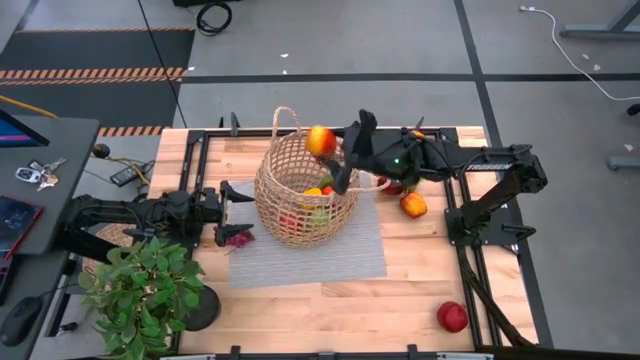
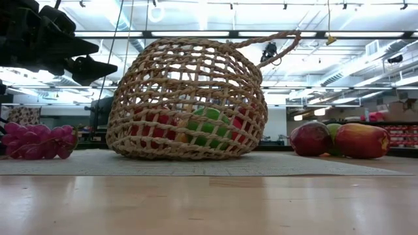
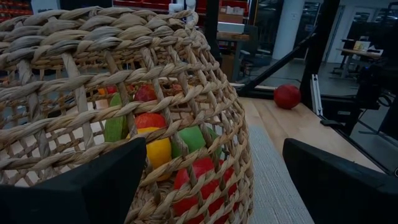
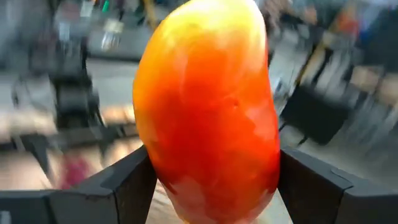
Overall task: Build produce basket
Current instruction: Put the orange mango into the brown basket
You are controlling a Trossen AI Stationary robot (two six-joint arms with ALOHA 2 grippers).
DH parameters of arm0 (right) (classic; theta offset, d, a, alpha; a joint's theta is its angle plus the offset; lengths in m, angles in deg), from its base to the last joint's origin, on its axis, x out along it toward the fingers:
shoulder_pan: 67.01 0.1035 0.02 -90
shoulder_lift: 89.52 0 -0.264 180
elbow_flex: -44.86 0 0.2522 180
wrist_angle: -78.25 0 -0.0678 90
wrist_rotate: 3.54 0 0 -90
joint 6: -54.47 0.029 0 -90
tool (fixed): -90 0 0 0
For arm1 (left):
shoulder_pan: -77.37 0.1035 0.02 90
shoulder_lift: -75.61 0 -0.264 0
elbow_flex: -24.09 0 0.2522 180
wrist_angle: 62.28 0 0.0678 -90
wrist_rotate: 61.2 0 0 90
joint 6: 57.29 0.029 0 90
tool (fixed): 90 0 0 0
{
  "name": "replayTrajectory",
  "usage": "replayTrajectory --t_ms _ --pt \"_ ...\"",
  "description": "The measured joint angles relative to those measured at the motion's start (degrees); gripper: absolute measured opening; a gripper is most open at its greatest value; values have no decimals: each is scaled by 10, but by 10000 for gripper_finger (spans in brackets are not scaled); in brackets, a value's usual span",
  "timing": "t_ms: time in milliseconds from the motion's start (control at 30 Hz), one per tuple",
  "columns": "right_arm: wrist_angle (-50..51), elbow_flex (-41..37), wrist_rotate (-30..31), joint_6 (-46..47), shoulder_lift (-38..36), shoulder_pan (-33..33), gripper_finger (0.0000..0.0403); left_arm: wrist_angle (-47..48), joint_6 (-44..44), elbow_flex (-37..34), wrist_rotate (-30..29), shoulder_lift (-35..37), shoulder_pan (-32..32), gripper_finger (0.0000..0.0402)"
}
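One orange-red smooth toy mango (image 1: 321,140) clamped in right tool (image 1: 335,150) above round tan woven wicker basket (image 1: 300,190) rim on desk (image 1: 420,280). Likely light, rigid, slippery; grip across middle. Left tool (image 1: 232,200) gaping, empty, beside basket.

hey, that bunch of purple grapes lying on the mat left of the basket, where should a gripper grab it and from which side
Come straight down from above and close across the middle of the grapes. The bunch lies flat and low on the mat, wider than tall, so the thick centre gives most to pinch. The basket stands apart on one side. The left gripper, open near the basket, is closest; the right gripper holds a fruit.
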Motion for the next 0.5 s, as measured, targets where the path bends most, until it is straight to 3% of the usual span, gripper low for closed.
replayTrajectory --t_ms 133,267,500 --pt "16 0 19 -280 2 17 294 0 0 0 0 0 0 386" --pt "15 0 81 -511 7 30 294 0 0 0 0 0 0 386" --pt "17 0 203 -706 7 35 294 0 0 0 0 0 0 386"
